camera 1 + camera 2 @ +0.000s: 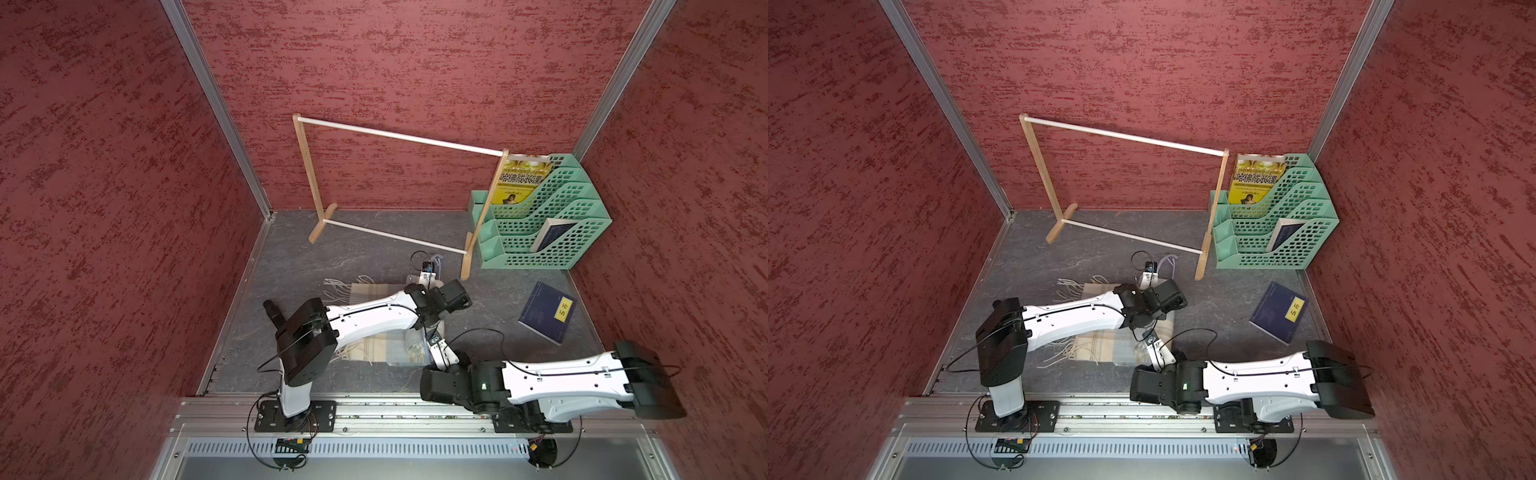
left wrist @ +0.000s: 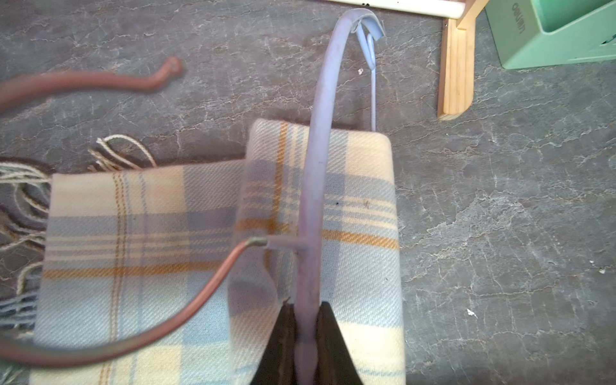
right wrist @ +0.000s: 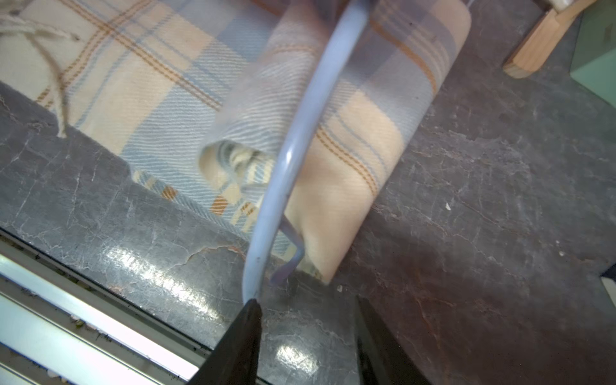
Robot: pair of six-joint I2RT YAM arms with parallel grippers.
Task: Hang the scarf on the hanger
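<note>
At two o'clock on the grey table [image 1: 374, 249], a yellow book [image 1: 519, 183] in the green mesh rack [image 1: 582, 232] is showing 哈佛成长课; the navy book [image 1: 546, 311] at three o'clock, 论语. The left gripper [image 2: 305, 306] is clamping the pale blue plastic hanger [image 2: 316, 150], threaded through the folded plaid scarf [image 2: 133, 216] at centre; the right gripper [image 3: 306, 301] is gaping, one fingertip [image 3: 250, 310] touching the hanger's end

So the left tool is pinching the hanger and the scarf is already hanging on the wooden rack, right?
Not quite. The left tool does pinch the hanger, but the scarf isn't on the wooden rack: it lies on the table, as both top views show.
</note>
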